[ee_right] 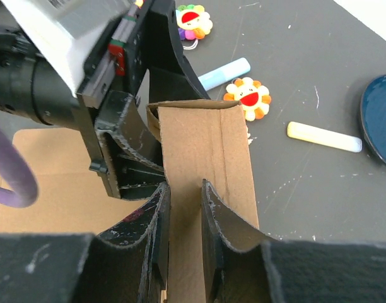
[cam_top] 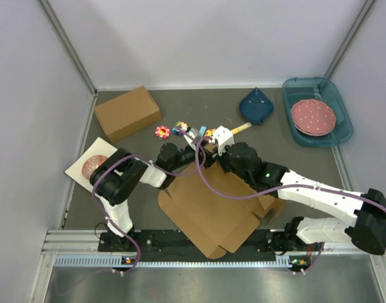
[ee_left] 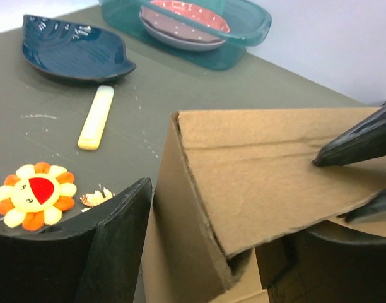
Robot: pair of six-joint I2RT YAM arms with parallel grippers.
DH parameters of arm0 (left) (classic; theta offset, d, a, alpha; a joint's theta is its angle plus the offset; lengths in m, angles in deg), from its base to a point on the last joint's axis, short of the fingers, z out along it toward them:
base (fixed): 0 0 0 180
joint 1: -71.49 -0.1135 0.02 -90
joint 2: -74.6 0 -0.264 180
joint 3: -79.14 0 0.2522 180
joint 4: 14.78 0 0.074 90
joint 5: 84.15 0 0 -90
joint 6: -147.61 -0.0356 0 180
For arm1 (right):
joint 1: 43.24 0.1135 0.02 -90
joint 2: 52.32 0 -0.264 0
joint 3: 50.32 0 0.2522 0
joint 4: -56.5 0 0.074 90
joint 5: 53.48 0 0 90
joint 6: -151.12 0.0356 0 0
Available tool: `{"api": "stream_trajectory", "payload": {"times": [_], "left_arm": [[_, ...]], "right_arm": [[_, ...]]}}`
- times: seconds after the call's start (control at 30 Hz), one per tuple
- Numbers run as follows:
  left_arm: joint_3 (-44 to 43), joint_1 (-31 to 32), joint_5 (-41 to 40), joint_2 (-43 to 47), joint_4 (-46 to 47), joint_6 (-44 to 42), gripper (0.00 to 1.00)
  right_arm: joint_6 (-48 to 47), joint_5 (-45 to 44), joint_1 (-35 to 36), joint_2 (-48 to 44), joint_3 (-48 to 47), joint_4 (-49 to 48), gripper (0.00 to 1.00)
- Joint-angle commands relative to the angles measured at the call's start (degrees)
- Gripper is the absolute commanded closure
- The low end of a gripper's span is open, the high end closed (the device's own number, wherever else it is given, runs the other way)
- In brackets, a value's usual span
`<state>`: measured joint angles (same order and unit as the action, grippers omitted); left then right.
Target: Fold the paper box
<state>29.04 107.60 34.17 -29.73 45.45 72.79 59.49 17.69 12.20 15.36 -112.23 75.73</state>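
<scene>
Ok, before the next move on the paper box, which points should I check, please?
1. Raised flap of paper box between right end effector fingers: ok.
2. Right grip firm: cannot tell.
3. Left end effector at flap's corner: ok.
4. Flower toy apart from flap: ok.
5. Box wholly on table: not ok, near corner over base rail.

No text, label or number is legible — nothing readable
</scene>
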Motion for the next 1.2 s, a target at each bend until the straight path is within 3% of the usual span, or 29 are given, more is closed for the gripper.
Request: {"api": "stream_trajectory", "payload": {"times": [0.0,0.13,0.17,0.27,0.43,0.47,0.5,0.57,0.63,0.9,1.17], "left_arm": [[-1.37,0.27,0.69,-2.27,21.63,0.38,0.36],[-0.23,0.18,-0.1,-2.72,21.63,-1.03,0.61],[0.3,0.18,-0.8,-2.46,21.63,-1.46,0.78],[1.35,0.18,-1.68,-1.75,21.63,-1.73,1.0],[3.2,0.18,-3.97,0.01,21.72,-1.21,1.0],[3.72,0.18,-4.4,0.27,21.63,-0.94,0.94],[3.9,0.18,-4.93,0.53,21.63,-0.68,0.68],[4.78,0.18,-5.02,1.23,21.72,-0.15,0.44],[5.75,0.27,-6.34,1.94,21.63,0.46,0.28],[10.93,0.27,-9.41,5.19,21.71,-1.99,0.25],[11.03,2.19,-19.25,5.02,21.63,-4.01,0.35]], "right_arm": [[3.83,8.11,1.07,2.46,0.86,7.53,0.88],[3.65,7.84,1.16,2.54,0.94,7.45,0.88],[3.56,7.67,1.07,2.63,1.12,7.44,0.88],[3.47,7.23,1.07,2.55,1.21,7.27,0.89],[3.3,6.35,1.07,2.54,1.38,7.01,0.9],[3.3,6.26,1.07,2.46,1.38,7.01,0.9],[3.21,6.17,1.07,2.54,1.38,7.01,0.9],[3.21,6.17,1.07,2.54,1.56,6.65,0.91],[3.21,6.17,1.07,2.46,1.56,6.57,0.91],[3.21,5.91,1.07,2.19,1.73,6.04,0.91],[3.47,6.26,1.07,2.19,1.91,5.51,0.9]]}}
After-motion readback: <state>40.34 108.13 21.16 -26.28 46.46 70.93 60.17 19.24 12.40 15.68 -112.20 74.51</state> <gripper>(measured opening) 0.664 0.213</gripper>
